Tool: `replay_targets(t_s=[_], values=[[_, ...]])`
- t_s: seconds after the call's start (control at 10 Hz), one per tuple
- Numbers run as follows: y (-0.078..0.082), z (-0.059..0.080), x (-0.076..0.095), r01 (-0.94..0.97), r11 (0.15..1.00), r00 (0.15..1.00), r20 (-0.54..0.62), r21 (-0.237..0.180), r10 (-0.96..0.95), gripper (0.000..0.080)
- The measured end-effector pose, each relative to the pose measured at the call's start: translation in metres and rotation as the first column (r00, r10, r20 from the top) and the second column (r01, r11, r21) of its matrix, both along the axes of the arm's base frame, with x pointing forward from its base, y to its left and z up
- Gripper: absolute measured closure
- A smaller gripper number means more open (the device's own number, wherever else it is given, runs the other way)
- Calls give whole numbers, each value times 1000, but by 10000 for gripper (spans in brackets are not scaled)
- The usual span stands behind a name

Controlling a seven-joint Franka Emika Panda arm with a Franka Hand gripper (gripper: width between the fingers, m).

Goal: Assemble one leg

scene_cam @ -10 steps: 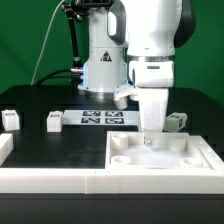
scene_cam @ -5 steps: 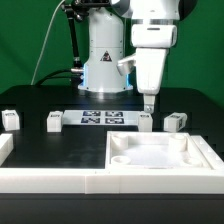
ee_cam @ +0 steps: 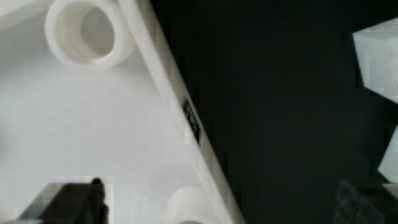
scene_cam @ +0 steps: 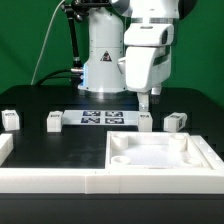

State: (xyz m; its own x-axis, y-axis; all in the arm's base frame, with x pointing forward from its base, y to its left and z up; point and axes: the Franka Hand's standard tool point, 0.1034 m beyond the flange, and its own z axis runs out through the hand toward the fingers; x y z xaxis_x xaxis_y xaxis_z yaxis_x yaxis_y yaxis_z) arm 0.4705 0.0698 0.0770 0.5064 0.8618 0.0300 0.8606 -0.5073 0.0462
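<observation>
Exterior view has the small white plastic cuboid leg with its black-and-white tag standing on the black tabletop toward the far edge, just beside the marker board's end on the exterior view's right. My gripper hangs above the plate's far edge, short of the leg, not touching. A second ago I was down over the large white square plate with round corner holes, about midway between its two far holes; since then I have lifted and drawn back toward the far edge. I judge this is the approach to pick the leg up, with nothing yet fitted to the plate. In the wrist view my fingers show dark and well apart, nothing between them, so the gripper is spread. That view cuts off a white block at its border; I cannot tell which leg it is. The second finger is hard to separate from the dark tabletop.
</observation>
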Motion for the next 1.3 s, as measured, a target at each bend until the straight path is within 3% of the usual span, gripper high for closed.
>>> replay_targets(t_s=[0.3,0.5,0.6,0.8,1.0,1.3], values=[[12,-6,-19,459,886,888,-5,61,-460,151],[8,-14,-23,681,728,732,-67,76,-678,151],[8,-14,-21,688,721,726,-65,81,-685,151],[11,-14,-21,813,577,582,-88,82,-808,151],[12,-19,-31,940,335,341,-127,70,-931,151],[32,-26,-51,999,23,28,-159,36,-987,151]])
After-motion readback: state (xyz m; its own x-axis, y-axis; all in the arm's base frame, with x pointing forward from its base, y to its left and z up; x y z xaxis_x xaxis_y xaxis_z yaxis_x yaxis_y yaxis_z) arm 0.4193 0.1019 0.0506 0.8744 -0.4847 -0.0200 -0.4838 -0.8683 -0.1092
